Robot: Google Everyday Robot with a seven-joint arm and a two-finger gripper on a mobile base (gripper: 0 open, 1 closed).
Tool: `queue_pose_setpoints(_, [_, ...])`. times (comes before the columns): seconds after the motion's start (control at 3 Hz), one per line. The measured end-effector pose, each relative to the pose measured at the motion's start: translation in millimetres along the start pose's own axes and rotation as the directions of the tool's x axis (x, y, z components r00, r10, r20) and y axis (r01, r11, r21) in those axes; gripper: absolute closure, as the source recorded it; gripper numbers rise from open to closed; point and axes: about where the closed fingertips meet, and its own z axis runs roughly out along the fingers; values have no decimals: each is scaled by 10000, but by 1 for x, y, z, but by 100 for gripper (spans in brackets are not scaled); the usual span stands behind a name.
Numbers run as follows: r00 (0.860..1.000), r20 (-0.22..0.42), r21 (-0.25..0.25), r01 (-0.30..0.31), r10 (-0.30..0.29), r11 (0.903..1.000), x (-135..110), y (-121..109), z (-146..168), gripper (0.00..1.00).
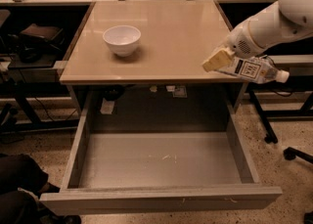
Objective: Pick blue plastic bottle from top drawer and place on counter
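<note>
Speckled floor [288, 130] surrounds the work area. Nearest the viewer, the drawer [161, 199] stands pulled fully out below the desk [171, 37]; its grey tray holds nothing but a few pale specks.

Position of the task item: the bottle [252, 69] is out of the drawer and off any surface. It lies roughly level in the air at the near right corner of the desk, cap pointing right, with most of its body beyond the desk's right edge.

State of the hand: the hand [218, 60] grasps the bottle at its base end, just above the near right corner of the desk. The white arm [274, 20] reaches in from the far right.

Farther back, a white bowl [122, 39] sits on the left part of the desk, well apart from the hand.

Hazards from this position:
- Release here would likely drop the bottle to the floor, since little of it is over the desk.
- Crinkled thin plastic may deform in the grasp and slip or swing.
- Set down on its side, the bottle may roll on the glossy top toward an edge.
</note>
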Motion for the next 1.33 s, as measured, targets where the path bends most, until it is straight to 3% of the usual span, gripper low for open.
queue_pose_setpoints(0.33, [9928, 641, -167, 1023, -1010, 9946, -57, 2, 37, 100])
queue_pose_setpoints(0.67, [9786, 1534, 25, 1383, -1371, 9904, -120, -8, 65, 100])
queue_pose_setpoints(1.0, [9659, 2210, 272, 1322, -1349, 9909, -157, -20, 82, 100])
queue_pose_setpoints(1.33, [9576, 2732, 510, 809, -918, 9954, -160, -36, 100, 100])
